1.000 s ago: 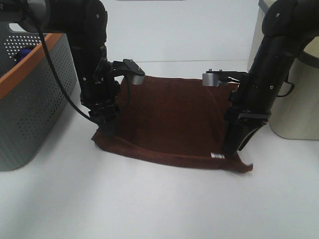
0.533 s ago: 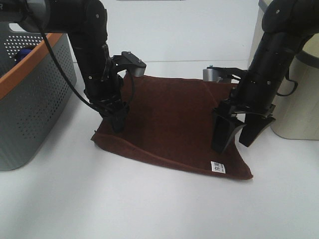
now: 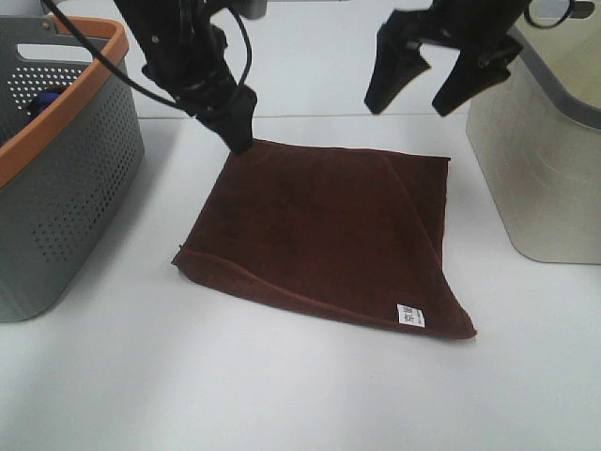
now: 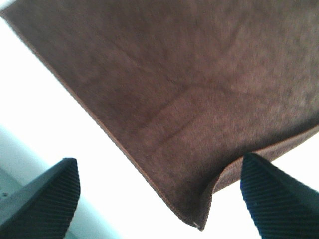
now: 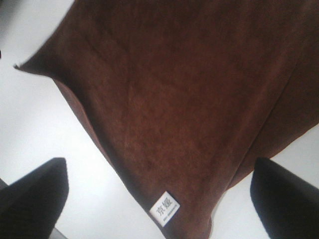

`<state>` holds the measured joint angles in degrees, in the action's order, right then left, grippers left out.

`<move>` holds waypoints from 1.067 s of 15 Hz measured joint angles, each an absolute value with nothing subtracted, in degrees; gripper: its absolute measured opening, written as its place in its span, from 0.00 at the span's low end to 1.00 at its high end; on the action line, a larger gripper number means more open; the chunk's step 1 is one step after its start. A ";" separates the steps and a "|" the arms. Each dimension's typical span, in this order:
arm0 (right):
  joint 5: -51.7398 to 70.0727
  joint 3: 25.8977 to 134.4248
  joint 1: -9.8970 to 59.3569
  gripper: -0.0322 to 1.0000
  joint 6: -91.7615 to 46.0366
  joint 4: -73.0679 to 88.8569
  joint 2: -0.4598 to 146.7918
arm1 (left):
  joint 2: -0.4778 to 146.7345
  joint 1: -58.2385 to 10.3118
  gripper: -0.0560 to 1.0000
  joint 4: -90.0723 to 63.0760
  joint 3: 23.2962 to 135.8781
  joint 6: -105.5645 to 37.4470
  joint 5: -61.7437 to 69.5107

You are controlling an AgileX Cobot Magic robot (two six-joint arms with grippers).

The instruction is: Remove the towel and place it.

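One dark brown terry towel [image 3: 324,235], roughly square with a white label [image 3: 408,315] at five o'clock, lies flat; left gripper [image 3: 235,117] and right gripper [image 3: 441,70] gape wide, empty.

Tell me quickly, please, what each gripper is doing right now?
Left gripper: open, holding nothing, above the towel.
Right gripper: open, empty.

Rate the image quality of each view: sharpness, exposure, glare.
Exterior high: fairly sharp, evenly lit, towel label unreadable. Left wrist: soft, towel nap smeared, table blown out white. Right wrist: slightly soft, label characters visible, fingers underexposed black.
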<state>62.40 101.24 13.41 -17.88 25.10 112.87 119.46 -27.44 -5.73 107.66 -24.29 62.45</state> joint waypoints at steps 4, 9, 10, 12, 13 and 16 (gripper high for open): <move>62.57 110.29 13.18 0.96 -9.97 21.14 108.46 | 114.13 -25.90 0.84 -3.09 111.44 -16.33 65.03; 62.74 111.50 0.86 0.96 -5.21 14.78 100.27 | 109.32 -15.24 0.84 2.52 112.64 -7.28 69.33; 62.74 110.52 -2.12 0.96 -5.56 14.09 97.98 | 108.12 -12.72 0.84 2.92 112.59 -5.39 69.33; 62.74 104.62 -6.30 0.96 -7.33 11.92 92.70 | 104.62 -7.96 0.84 3.55 111.10 -2.92 69.44; 62.74 99.52 -7.05 0.96 -8.19 9.74 89.21 | 102.56 -5.96 0.84 3.90 109.26 -2.69 69.50; 62.68 83.71 -7.22 0.96 -8.37 6.70 77.01 | 94.19 -3.50 0.84 4.47 99.92 0.34 69.50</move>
<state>62.68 83.71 -7.22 -8.37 6.70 77.01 94.19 -3.50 4.47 99.92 0.34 69.50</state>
